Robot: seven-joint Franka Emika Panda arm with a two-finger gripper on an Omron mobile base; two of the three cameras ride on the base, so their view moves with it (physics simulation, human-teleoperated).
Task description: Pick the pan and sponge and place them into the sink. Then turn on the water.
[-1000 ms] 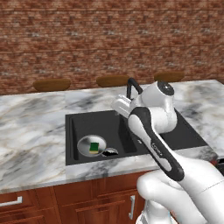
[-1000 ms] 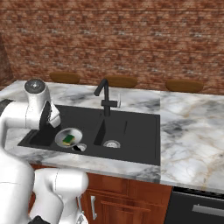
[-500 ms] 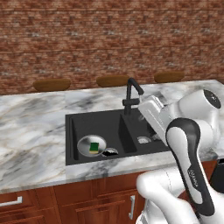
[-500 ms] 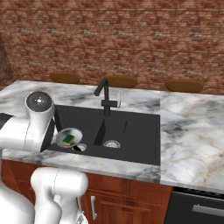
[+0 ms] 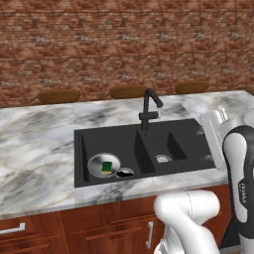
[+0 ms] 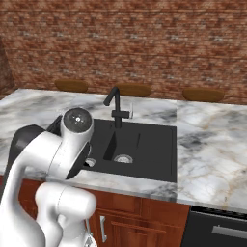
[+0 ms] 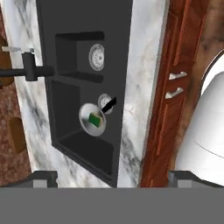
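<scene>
The silver pan (image 5: 103, 164) lies in the larger left basin of the black sink (image 5: 188, 130), its dark handle toward the front right. The green sponge (image 5: 106, 166) rests inside the pan. In the hand view, from high above, the pan (image 7: 89, 122) and sponge (image 7: 95, 118) lie in the sink (image 7: 83, 17), well beyond my gripper (image 7: 113, 179). Its fingertips stand far apart with nothing between them. My arm (image 5: 238, 173) stands right of the sink. No water runs from the black faucet (image 5: 147, 106).
Marble counter (image 5: 34, 144) surrounds the sink. Three brown oval pieces (image 5: 58, 95) sit along the brick wall. Wooden cabinets with metal handles (image 7: 175, 85) run below the counter edge. The arm's white body (image 6: 62, 149) covers the left basin in the right base view.
My arm has swung from over the sink near the faucet out to the right of it. The pan and sponge have stayed in the left basin. The gripper has stayed open.
</scene>
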